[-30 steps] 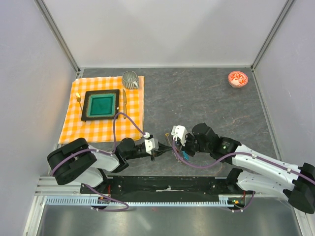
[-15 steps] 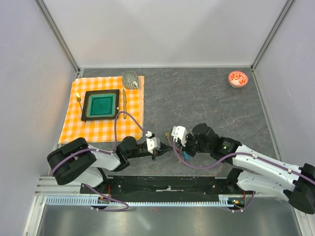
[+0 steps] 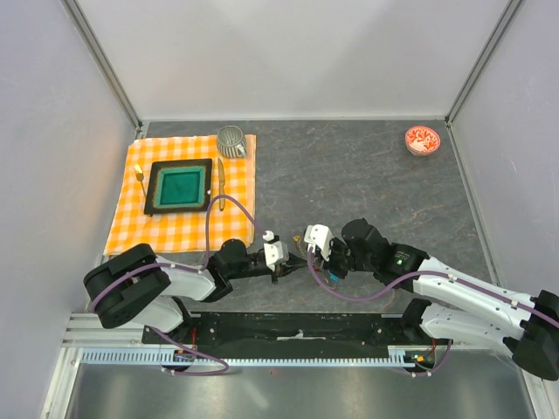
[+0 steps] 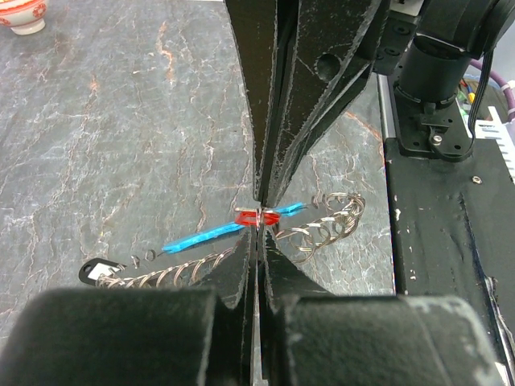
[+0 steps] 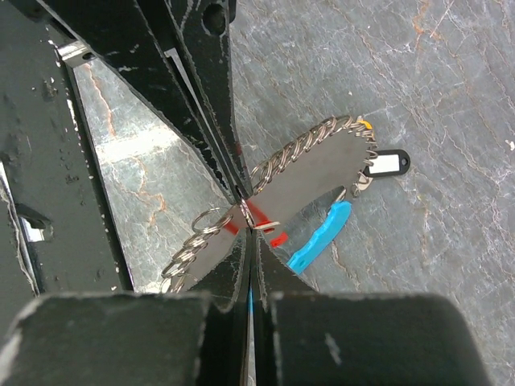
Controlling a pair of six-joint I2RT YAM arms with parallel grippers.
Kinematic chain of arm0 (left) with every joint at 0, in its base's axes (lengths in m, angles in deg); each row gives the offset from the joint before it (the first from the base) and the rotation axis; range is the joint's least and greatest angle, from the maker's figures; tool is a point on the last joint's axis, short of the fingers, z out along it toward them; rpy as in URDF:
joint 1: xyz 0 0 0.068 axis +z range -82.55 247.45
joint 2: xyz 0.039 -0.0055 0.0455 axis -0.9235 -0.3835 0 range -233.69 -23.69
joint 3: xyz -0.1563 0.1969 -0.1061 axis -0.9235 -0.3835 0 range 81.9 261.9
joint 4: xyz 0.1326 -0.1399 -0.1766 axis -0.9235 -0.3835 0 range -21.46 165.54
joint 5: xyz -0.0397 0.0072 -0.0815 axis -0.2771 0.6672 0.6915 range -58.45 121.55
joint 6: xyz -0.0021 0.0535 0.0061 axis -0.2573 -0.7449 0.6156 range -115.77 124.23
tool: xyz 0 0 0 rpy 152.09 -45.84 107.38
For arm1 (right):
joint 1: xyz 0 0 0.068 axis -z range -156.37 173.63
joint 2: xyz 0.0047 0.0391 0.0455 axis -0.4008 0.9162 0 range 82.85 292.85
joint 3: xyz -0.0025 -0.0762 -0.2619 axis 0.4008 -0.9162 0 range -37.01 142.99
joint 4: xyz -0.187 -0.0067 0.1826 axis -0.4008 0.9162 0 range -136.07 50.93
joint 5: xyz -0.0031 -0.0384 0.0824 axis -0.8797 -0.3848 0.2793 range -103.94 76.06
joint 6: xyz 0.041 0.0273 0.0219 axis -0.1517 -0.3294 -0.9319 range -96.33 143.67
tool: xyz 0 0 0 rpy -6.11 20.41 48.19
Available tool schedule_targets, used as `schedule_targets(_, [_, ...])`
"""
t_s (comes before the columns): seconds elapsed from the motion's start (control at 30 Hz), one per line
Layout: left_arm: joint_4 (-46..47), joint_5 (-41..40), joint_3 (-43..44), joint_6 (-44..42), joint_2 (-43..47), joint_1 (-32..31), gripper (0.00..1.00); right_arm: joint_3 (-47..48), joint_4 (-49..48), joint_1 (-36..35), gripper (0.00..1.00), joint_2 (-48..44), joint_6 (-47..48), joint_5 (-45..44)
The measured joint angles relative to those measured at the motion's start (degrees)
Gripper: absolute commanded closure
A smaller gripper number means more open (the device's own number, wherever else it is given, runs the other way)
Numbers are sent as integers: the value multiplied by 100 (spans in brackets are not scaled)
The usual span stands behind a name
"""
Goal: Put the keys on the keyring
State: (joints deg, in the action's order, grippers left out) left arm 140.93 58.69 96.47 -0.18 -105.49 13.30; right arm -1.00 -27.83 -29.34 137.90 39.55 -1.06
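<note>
1. Low in the wrist views the left gripper and the right gripper meet tip to tip. Both are clenched, with no gap between the jaws.
2. The red key sits exactly where the tips meet, at mid-frame. I cannot tell which gripper truly bears it and which has only the chain.
3. The keyring hangs from the tips above the table. Its beaded loop trails off to both sides, and its blue tag hangs at left of centre.
4. A black-and-white key touches the chain at the upper right of the right wrist view. Whether it is already threaded I cannot say.
5. The step looks like feeding the red key onto the chain, so I would keep one grip firm and still. The other should move only in small strokes along the chain's line, because a sideways tug would likely drag the loose loop.
6. The slack is best kept hanging free, so the open end stays in sight.
7. Far off at the upper left and right of the top view, the checked cloth, mug and bowl play no part.
</note>
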Motion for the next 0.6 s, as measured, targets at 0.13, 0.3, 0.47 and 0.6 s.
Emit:
schedule_targets(0.13, [-83,0,35,0,-2,0,98,0,0,0,100,-13,9,42])
schedule_targets(0.3, [-160,-2,50,0,-4,-9,98,0,-46,0,100,-13,33,76])
schedule_targets(0.47, [-170,-103,48,4,-7,-31,98,2,-63,0,100,-13,42,136])
schedule_targets(0.6, [-33,-269,7,9,-7,-33,98,2,-57,0,97,28,42,162])
